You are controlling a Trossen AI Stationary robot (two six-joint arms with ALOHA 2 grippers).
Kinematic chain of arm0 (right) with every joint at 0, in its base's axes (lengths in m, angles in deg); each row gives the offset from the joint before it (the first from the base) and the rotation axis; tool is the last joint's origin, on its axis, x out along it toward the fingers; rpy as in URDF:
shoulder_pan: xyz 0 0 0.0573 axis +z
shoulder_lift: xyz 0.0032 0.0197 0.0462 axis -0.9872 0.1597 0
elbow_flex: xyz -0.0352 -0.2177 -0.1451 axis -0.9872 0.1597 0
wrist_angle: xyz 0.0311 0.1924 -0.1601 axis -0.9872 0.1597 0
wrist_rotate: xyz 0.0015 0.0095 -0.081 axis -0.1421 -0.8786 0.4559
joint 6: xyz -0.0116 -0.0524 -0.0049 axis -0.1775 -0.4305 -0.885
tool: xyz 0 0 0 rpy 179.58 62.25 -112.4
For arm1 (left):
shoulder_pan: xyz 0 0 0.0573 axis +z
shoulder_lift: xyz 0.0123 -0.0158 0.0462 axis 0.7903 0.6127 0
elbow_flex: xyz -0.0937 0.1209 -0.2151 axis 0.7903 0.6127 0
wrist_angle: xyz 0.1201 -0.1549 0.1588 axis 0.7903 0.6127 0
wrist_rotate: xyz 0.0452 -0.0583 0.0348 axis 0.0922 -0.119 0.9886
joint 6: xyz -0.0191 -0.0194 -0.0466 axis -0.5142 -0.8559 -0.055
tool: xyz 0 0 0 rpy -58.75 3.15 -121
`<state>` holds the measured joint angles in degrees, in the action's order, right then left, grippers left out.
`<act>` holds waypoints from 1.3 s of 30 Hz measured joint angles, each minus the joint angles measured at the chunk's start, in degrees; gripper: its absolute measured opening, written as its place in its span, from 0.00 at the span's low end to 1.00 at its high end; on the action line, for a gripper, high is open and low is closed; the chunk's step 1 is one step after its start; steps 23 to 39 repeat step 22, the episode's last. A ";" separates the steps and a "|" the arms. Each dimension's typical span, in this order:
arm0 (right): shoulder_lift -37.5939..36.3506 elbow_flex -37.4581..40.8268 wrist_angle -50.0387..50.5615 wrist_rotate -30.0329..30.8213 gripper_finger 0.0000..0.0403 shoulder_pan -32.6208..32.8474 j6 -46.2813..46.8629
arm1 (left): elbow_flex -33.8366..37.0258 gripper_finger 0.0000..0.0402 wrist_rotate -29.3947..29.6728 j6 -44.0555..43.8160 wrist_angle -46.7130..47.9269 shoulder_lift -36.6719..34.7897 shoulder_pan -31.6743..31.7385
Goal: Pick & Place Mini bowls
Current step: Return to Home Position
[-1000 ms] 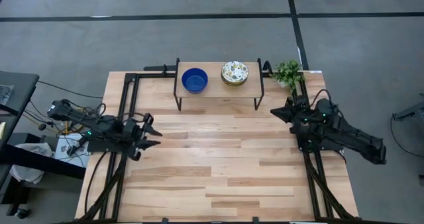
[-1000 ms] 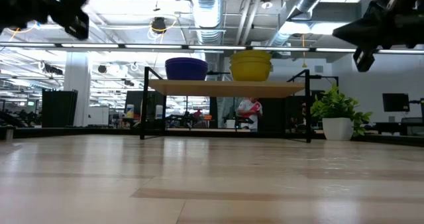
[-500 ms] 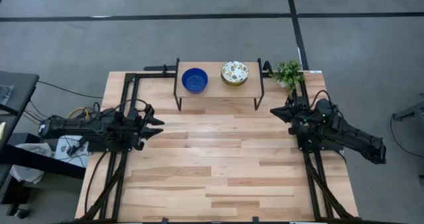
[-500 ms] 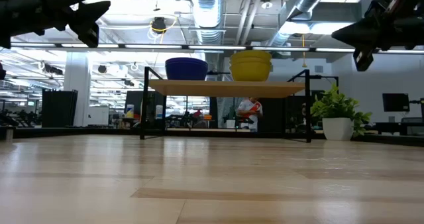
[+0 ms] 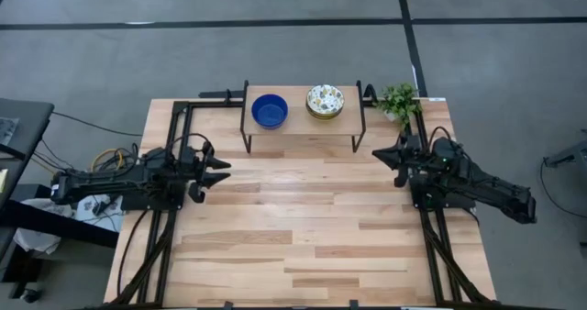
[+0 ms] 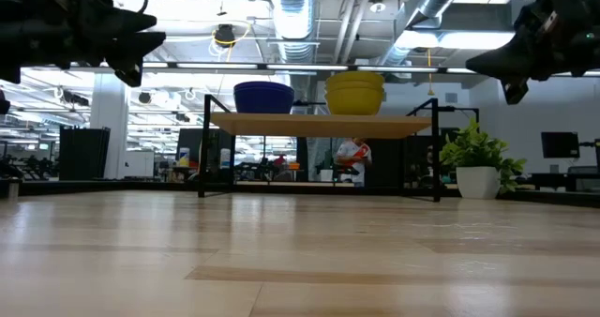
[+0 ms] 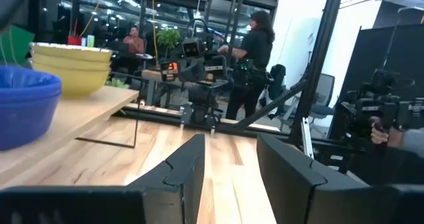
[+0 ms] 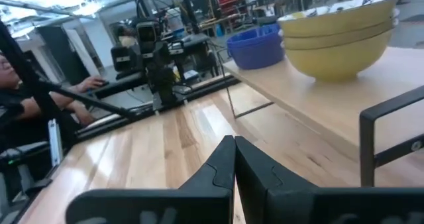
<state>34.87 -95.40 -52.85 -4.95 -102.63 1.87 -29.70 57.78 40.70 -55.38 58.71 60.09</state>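
The light wooden plank worktop (image 5: 303, 241) carries a small raised wooden shelf on a black metal frame (image 5: 298, 120) at the middle of its far edge. Both stacks of mini bowls stand on this shelf.

1. Left end of the shelf: the round, solid cobalt blue mini bowls (image 5: 269, 110), nested in one stack. The left wrist view shows at least two rims. The stack is partly cut off there, so the exact count is uncertain.
2. Right end of the shelf: the floral-patterned mini bowls (image 5: 325, 101), white and speckled inside, yellow outside. The right wrist view shows three nested rims.
3. The two stacks stand near each other but do not touch.

A small green leafy plant in a white pot (image 5: 398, 100) stands on the worktop just to the right of the shelf, at the far right corner.

Left gripper (image 5: 222, 170): raised above the left side of the worktop, nearer than the shelf, pointing right. Its fingers are spread apart and released, with nothing between them.

Right gripper (image 5: 378, 154): raised above the right side of the worktop, just near of the plant, pointing left. Its fingers are pressed together, clenched on nothing.

In the low view both grippers hang well above the worktop surface. A person in dark clothing (image 7: 255, 52) stands in the room beyond.
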 joint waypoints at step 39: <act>-1.17 8.19 -12.99 0.67 0.00 -0.51 4.28 | 0.00 0.34 0.49 3.51 -0.53 -0.02 -0.04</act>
